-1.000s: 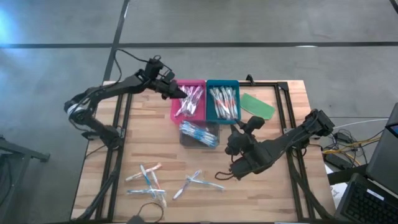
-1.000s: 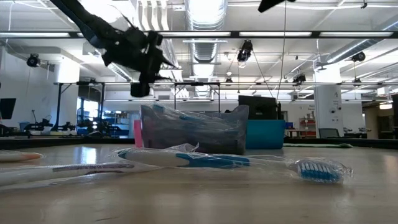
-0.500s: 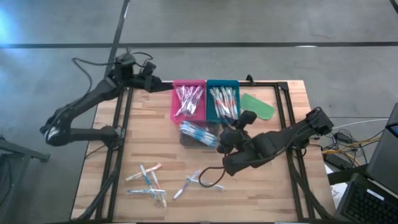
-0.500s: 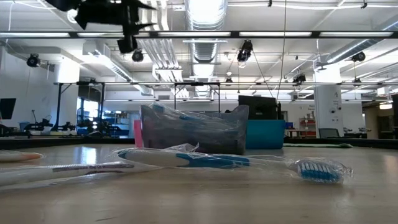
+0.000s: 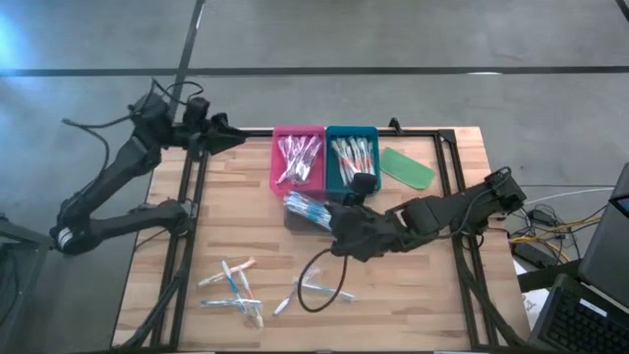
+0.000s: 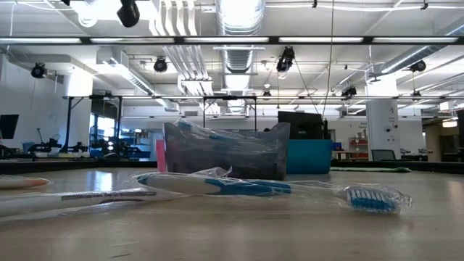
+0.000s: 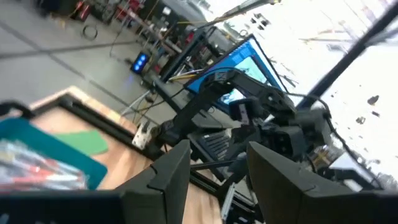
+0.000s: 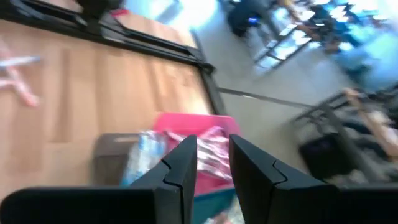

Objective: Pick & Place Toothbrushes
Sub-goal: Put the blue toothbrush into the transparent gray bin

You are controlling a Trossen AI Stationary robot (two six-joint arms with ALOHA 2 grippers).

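Loose toothbrushes (image 5: 234,287) lie flat on the wood near the table's front, with more (image 5: 316,288) to their right. One wrapped toothbrush (image 6: 268,188) lies close in the low view. More fill the pink tray (image 5: 298,157), the teal tray (image 5: 352,157) and the grey tray (image 5: 314,210). My left gripper (image 5: 231,138) (image 7: 217,168) is open, up at the far left, left of the pink tray. My right gripper (image 5: 334,224) (image 8: 213,155) hovers by the grey tray's right end, pointing toward the pink tray (image 8: 186,124), fingers a narrow gap apart with nothing seen between them.
A flat green oblong piece (image 5: 406,167) lies right of the teal tray. A black cable loop (image 5: 319,285) hangs from my right arm over the loose toothbrushes. Dark rails (image 5: 192,197) run along both sides of the table. Bare wood (image 5: 413,305) shows at the near right.
My left gripper has drawn back from over the pink tray toward the table's far left corner and risen out of the top of the low view. My right gripper has risen and gone left, by the grey tray.
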